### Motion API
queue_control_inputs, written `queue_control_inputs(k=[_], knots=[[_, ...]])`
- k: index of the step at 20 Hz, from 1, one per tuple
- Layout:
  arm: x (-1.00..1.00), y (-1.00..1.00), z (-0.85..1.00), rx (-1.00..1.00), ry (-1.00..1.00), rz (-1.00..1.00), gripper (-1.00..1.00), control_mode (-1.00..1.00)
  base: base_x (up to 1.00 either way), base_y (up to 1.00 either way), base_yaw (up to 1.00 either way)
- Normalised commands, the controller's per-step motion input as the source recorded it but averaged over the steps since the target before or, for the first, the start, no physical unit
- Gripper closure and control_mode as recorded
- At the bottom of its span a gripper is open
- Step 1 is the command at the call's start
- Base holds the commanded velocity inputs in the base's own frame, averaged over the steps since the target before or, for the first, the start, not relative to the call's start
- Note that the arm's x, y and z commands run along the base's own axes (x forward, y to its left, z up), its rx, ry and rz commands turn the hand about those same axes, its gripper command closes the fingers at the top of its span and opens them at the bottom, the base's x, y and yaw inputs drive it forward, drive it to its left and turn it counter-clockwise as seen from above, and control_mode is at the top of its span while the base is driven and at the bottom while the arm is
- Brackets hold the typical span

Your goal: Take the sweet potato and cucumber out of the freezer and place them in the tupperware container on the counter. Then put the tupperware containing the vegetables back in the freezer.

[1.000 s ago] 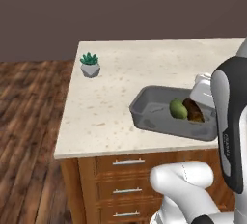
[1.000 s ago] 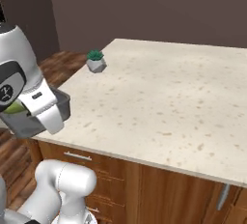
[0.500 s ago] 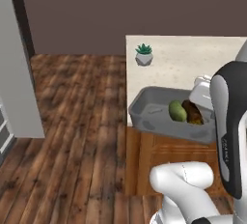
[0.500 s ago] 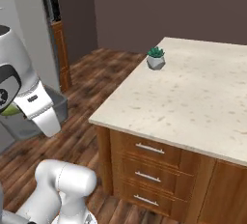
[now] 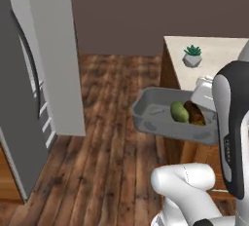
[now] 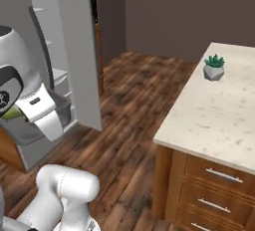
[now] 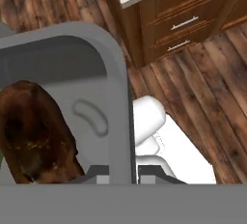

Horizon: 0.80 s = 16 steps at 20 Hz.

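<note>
Room: simulated kitchen, brown plank floor [image 5: 114, 122], dark purplish wall behind.
Count: one tupperware container, one sweet potato, one cucumber, one freezer, one tabletop, one potted plant.
Tupperware container [image 5: 158, 115]: shallow dark grey rectangular tub, rounded corners, no lid; held up in the air over the floor, off the tabletop, between tabletop edge and freezer; seen close in the hand view [image 7: 103, 73] with its rim running down to the fingertips.
Sweet potato [image 5: 195, 114]: orange-brown lump inside the tub, at the end nearest the arm; dark brown and rough in the hand view [image 7: 36, 136].
Cucumber [image 5: 179, 112]: short yellowish-green oblong, rounded ends, inside the tub, touching the sweet potato on its freezer side.
Fingers [image 7: 121, 172]: narrow, clamped across the tub's rim wall, one tip inside and one outside; white hand at the tub's end in the left base view.
Freezer [image 5: 51, 59]: tall plain grey cabinet at left, large flat door [image 5: 19, 118] swung open with a dark curved edge strip, pale shelves visible behind; well apart from the tub.
Tabletop [image 6: 224, 110]: beige speckled stone over brown drawers [image 6: 214, 195] with silver bar handles.
Other things: small spiky green plant in a faceted pale pot [image 6: 214, 67] near the tabletop's far edge, well apart from the tub.
In the way: open door edge standing beside the shelves.
</note>
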Motion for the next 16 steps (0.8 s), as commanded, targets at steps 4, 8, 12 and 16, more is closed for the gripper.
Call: queue_control_inputs(k=[4, 8, 12, 16], knots=[[0.00, 0.00, 0.00, 0.00, 0.00, 0.00, 1.00, 1.00, 0.63, 1.00, 0.00], [0.00, 0.00, 0.00, 0.00, 0.00, 0.00, 1.00, 1.00, 0.95, 1.00, -0.01], [0.00, 0.00, 0.00, 0.00, 0.00, 0.00, 1.00, 1.00, 1.00, 0.75, -0.03], [0.00, 0.00, 0.00, 0.00, 0.00, 0.00, 1.00, 1.00, 1.00, 0.22, -0.03]])
